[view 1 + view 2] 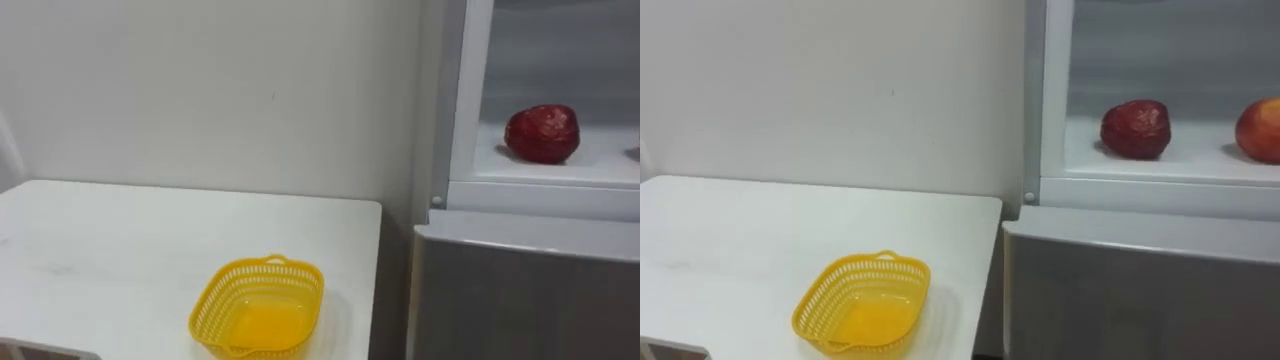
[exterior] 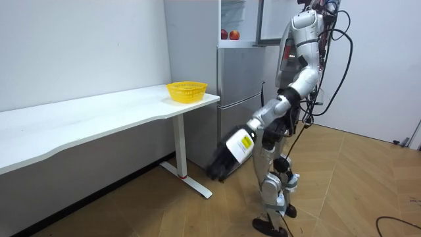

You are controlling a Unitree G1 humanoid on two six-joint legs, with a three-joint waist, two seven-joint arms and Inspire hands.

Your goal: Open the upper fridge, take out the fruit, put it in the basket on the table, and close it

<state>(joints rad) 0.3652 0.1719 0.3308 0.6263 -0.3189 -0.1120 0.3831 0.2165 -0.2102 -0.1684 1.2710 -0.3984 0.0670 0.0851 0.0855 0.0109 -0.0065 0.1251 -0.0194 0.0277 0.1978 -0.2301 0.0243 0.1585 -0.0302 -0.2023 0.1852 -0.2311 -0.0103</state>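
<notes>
- Yellow plastic mesh forms the one basket [image 1: 812, 305], which sits empty near the edge of the white table [image 1: 740, 240] closest to the fridge. That spot probably makes it the drop-off point, a short carry from the shelf.
- The upper fridge compartment stands open, so its white shelf [image 1: 1160, 168] is exposed at the robot's head height. The grey lower door [image 1: 520, 290] is closed.
- Two fruits rest on that shelf, apart from each other. One is a dark red fruit [image 1: 1135, 129] nearer the table side, and one is an orange-red fruit [image 1: 1260, 130] further to the robot's right. Both sit near the front lip, likely so they can be reached without leaning in.
- In the room view the robot stands facing the fridge, beside the end of the table. Its left hand [image 2: 220, 168] hangs low, well below the shelf and holding nothing visible. Whether its fingers are spread or curled cannot be told.
- The retrieval has not yet begun, as both fruits are untouched.
</notes>
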